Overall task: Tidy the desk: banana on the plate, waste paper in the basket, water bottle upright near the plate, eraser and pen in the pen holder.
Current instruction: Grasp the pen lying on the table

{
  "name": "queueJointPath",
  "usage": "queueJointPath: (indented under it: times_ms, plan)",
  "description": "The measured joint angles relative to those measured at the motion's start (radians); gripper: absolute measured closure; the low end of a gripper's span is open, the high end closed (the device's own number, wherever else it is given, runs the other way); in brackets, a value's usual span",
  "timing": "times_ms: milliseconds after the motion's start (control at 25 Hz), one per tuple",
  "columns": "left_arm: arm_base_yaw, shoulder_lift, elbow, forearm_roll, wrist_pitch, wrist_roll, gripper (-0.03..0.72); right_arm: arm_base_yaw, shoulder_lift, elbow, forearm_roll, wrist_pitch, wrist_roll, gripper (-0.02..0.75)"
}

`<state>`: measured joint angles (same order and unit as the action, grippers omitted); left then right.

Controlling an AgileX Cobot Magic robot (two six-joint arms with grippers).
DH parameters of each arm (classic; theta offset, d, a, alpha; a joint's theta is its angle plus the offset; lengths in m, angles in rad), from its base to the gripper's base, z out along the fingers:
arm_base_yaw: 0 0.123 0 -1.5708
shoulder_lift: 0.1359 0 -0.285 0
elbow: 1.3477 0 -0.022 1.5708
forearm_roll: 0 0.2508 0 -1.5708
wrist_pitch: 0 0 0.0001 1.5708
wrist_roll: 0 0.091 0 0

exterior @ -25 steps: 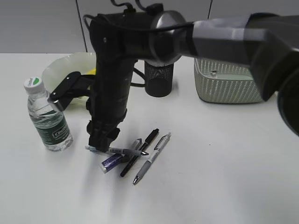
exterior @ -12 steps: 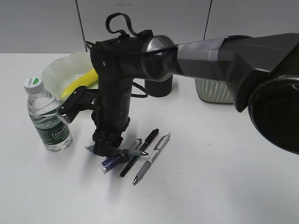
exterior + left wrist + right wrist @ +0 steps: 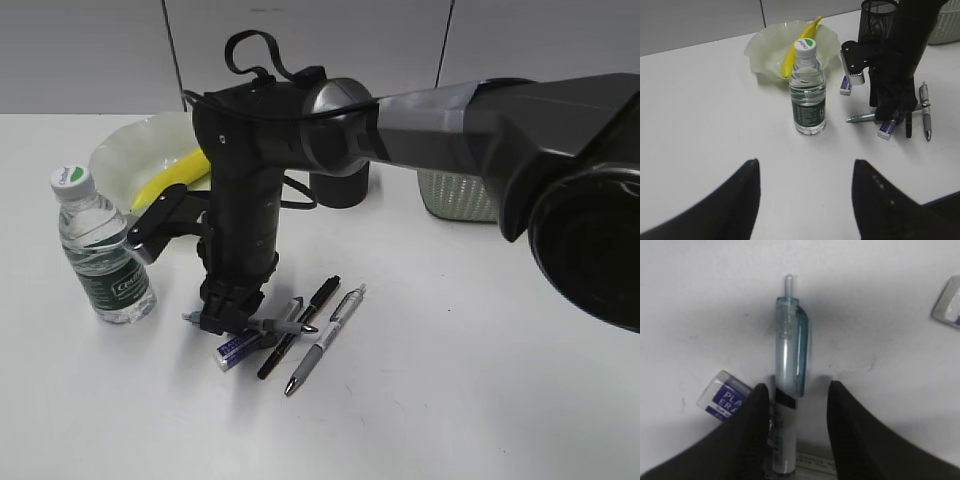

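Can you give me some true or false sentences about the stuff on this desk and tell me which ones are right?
1. The yellow banana lies in the pale green wavy-rimmed plate. True.
2. The clear plastic water bottle with the white cap is lying on its side. False: it stands upright.
3. The right gripper has its fingers on either side of a light blue clear pen. True.
4. The left gripper is holding the bottle. False: it hangs open and empty, away from the bottle.
5. All the pens are in the black mesh pen holder. False: several lie on the white desk.
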<state>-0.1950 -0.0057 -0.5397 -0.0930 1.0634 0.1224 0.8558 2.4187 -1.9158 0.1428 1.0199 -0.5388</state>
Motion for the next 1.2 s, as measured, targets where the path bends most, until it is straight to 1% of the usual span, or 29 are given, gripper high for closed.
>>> queueJointPath:
  times_ms: [600, 1200]
  plan:
    - [0.000, 0.000, 0.000, 0.000, 0.000, 0.000, 0.260, 0.000, 0.000, 0.000, 0.008, -0.045, 0.002, 0.421]
    - [0.000, 0.000, 0.000, 0.000, 0.000, 0.000, 0.263, 0.000, 0.017, 0.000, 0.025, -0.050, 0.012, 0.423]
